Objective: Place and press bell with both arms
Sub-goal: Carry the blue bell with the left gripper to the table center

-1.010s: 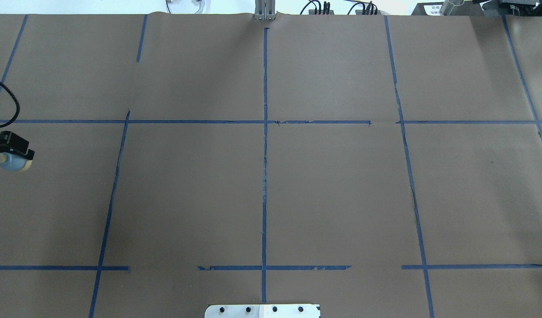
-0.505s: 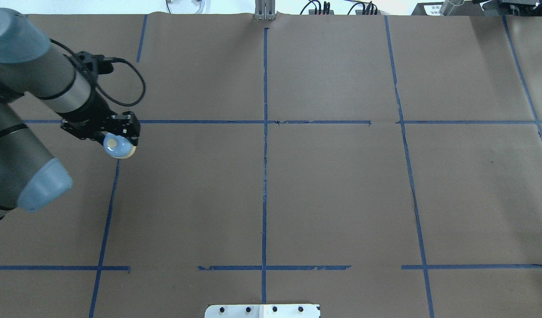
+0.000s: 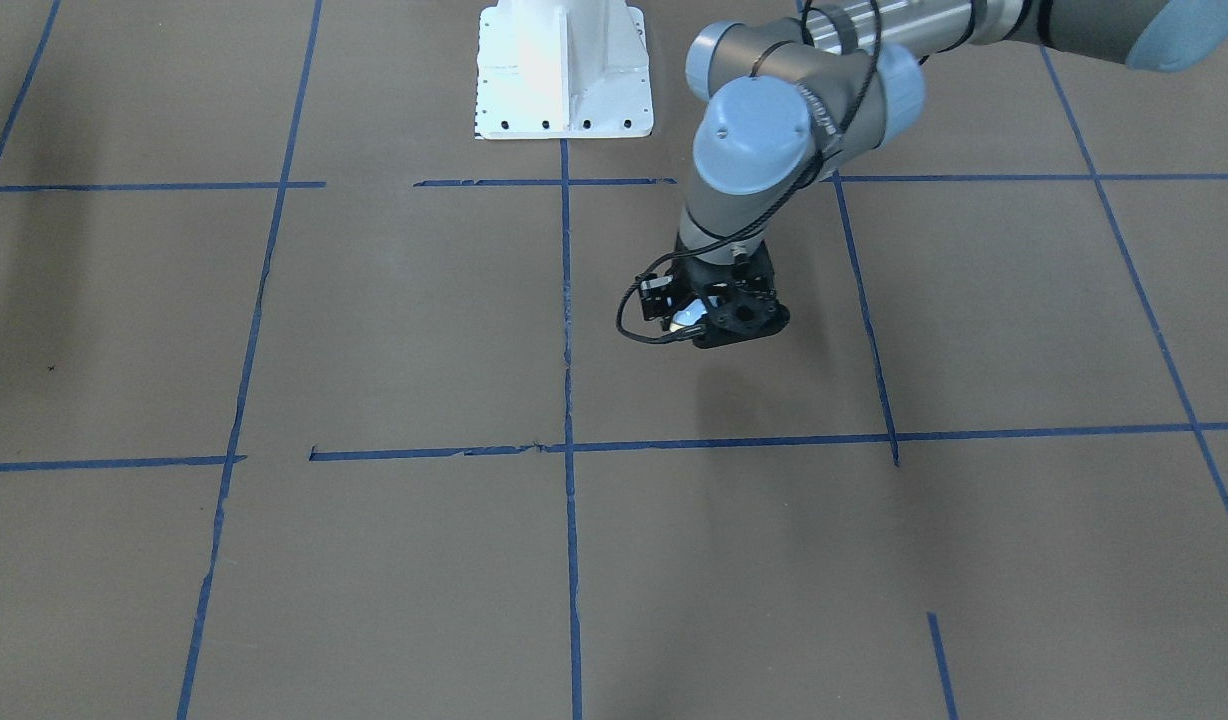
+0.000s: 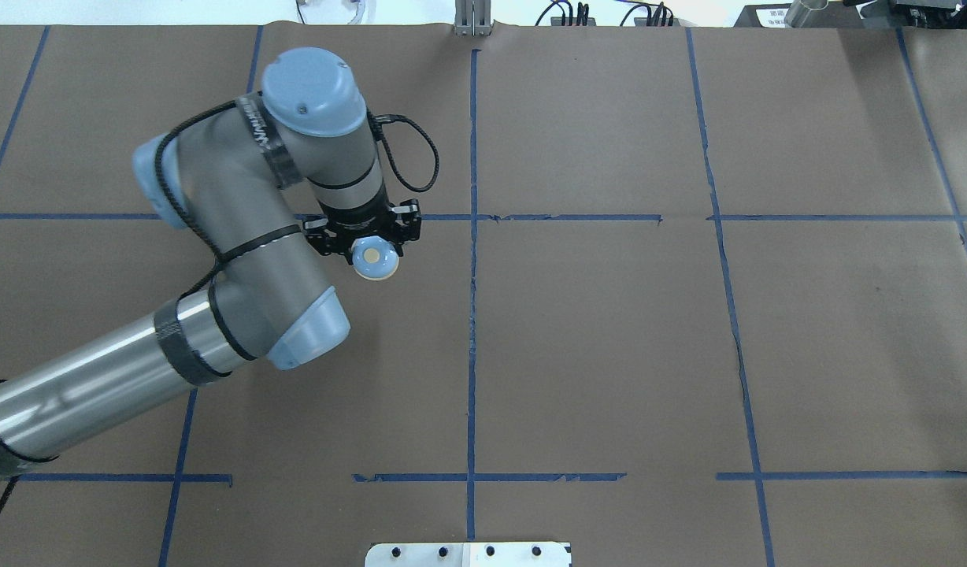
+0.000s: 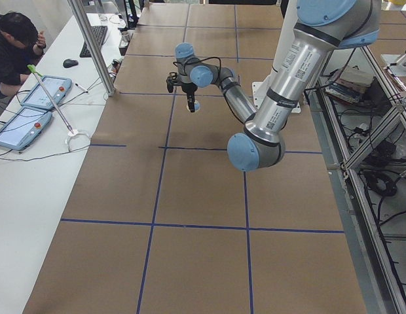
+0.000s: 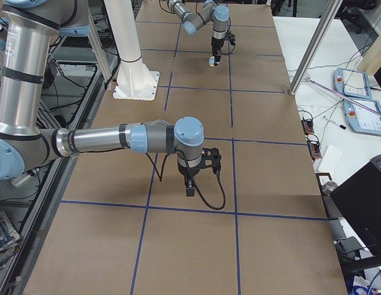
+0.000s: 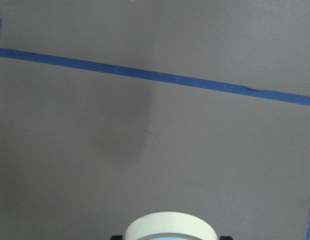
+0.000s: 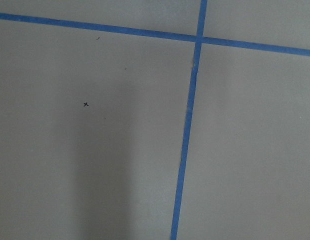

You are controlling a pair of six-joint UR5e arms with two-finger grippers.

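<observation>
The bell (image 4: 376,262), light blue with a cream rim and button, hangs in my left gripper (image 4: 371,250), which is shut on it above the brown table, just left of the centre tape line. The front-facing view shows this gripper (image 3: 719,322) pointing down with a glint of the bell (image 3: 687,319). The left wrist view shows only the bell's cream rim (image 7: 171,227). My right gripper (image 6: 189,188) shows only in the exterior right view, pointing down over the table. I cannot tell whether it is open or shut.
The white pedestal (image 3: 562,70) stands at the robot's edge of the table. Blue tape lines (image 4: 472,315) form a grid on the brown paper. An operator (image 5: 13,42) sits at a side desk with tablets, beside a metal post (image 5: 92,46).
My left arm has swung in from the table's left edge toward the middle, carrying the bell with it. The bell stays in the gripper.
</observation>
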